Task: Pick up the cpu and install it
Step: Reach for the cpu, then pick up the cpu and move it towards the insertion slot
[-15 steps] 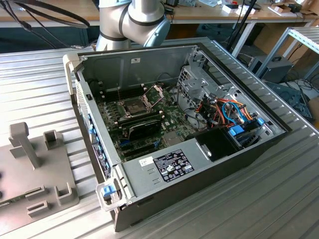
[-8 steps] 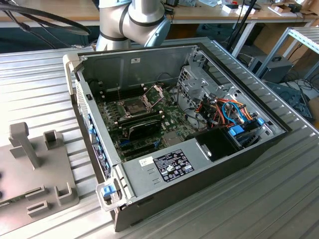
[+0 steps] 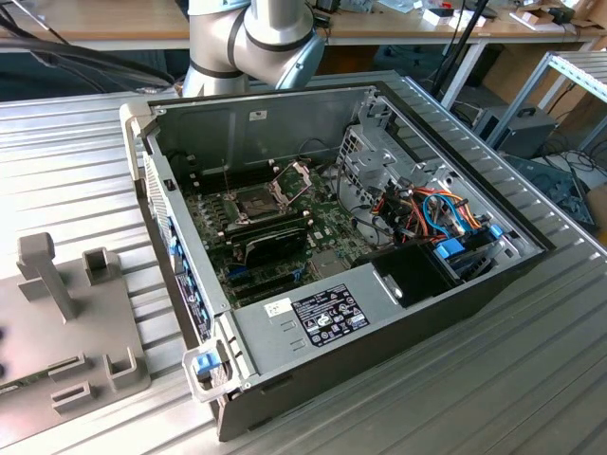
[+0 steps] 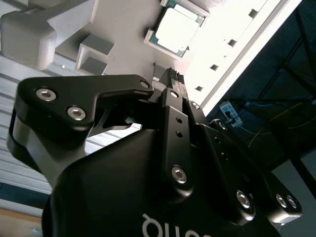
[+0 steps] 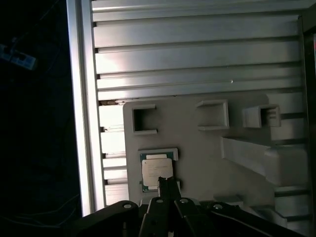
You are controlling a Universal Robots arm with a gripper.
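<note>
The cpu (image 5: pixel 157 169), a small square chip with a pale metal top, lies flat in a framed recess of the grey holder plate (image 5: pixel 197 148); it is also in the second wrist view (image 4: pixel 177 28). My gripper (image 5: pixel 168 183) hovers just beside the chip, its black fingertips (image 4: pixel 176 79) pressed together with nothing between them. In the exterior view the holder plate (image 3: pixel 57 332) lies at the left, and the open computer case (image 3: pixel 332 313) stands in the middle. On the motherboard the dark square socket (image 3: pixel 256 201) has its metal frame (image 3: pixel 296 176) hinged up.
The holder plate carries several raised grey blocks and brackets (image 5: pixel 212 114) around the chip's recess. A black expansion card (image 3: pixel 275 245) lies near the socket, with a drive cage and coloured cables (image 3: pixel 427 213) at the exterior view's right. The arm's base (image 3: pixel 251 38) stands behind the case on the ribbed metal table (image 3: pixel 531 379).
</note>
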